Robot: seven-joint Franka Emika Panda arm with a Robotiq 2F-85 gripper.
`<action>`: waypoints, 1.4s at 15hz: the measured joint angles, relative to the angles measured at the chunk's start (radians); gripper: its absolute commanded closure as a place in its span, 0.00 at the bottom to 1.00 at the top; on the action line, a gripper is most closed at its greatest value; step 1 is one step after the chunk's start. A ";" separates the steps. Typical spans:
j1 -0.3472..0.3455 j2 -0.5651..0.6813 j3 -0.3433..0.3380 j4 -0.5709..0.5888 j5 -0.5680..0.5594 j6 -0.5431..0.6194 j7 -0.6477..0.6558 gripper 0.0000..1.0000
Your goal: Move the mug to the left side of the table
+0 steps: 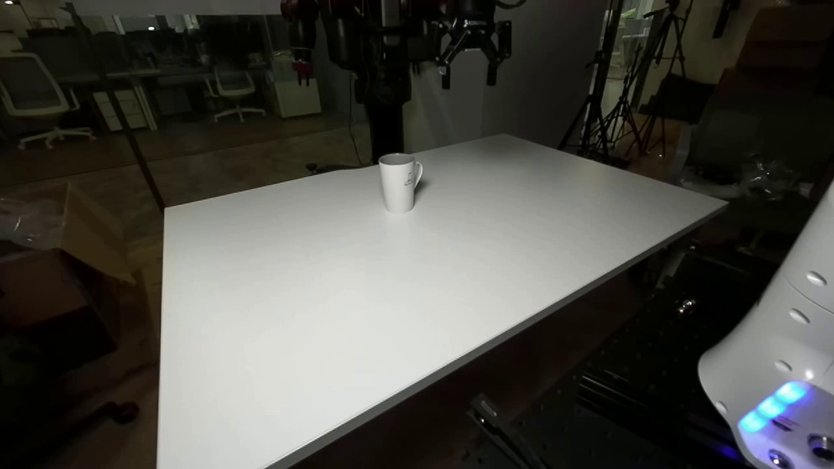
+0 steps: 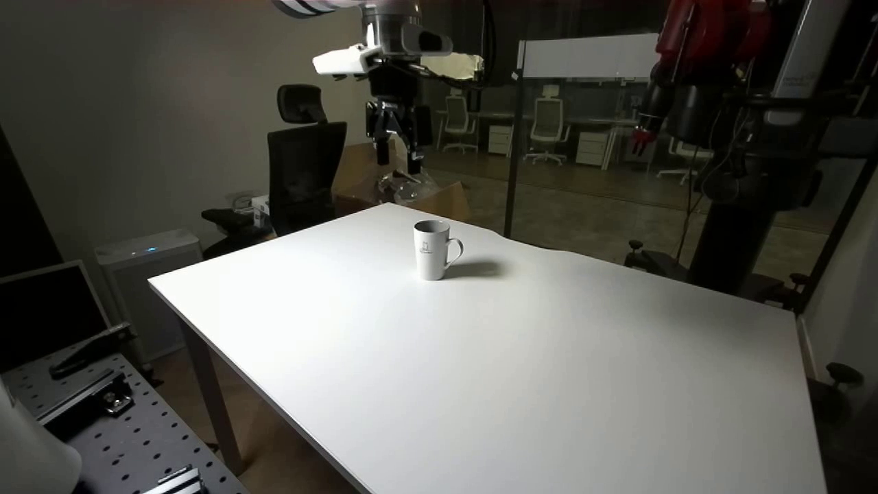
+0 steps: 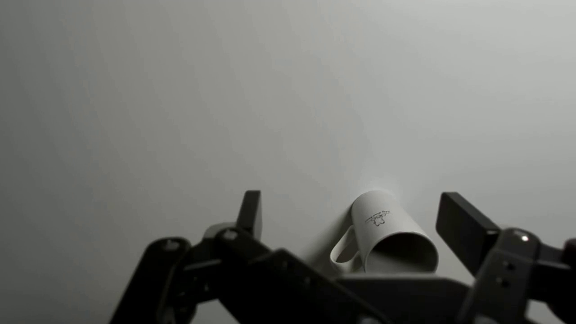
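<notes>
The white mug stands upright on the white table. It shows in both exterior views (image 1: 395,189) (image 2: 429,254), with its side handle and a small dark print. The table top also shows in both exterior views (image 1: 365,280) (image 2: 549,384). My gripper hangs high above the table, apart from the mug, in both exterior views (image 1: 469,78) (image 2: 398,158). Its fingers are spread with nothing between them. In the wrist view the mug (image 3: 382,220) appears below and between the open fingers (image 3: 350,204), nearer the right one. The gripper's body hides part of its rim.
A second robot, red and black (image 2: 713,103), stands beyond the table's far edge. A black office chair (image 2: 305,171) and cardboard boxes (image 1: 94,234) stand beside the table. My arm's white base (image 1: 775,345) is beyond the near edge. Tripods (image 1: 593,117) stand behind.
</notes>
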 measured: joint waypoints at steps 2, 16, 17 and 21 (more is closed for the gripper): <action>-0.001 0.047 -0.014 0.046 0.032 0.000 0.047 0.00; 0.036 0.395 -0.069 0.375 -0.002 -0.047 0.142 0.00; 0.048 0.419 -0.067 0.393 -0.014 -0.051 0.131 0.00; 0.071 0.515 -0.064 0.479 -0.047 -0.065 0.075 0.00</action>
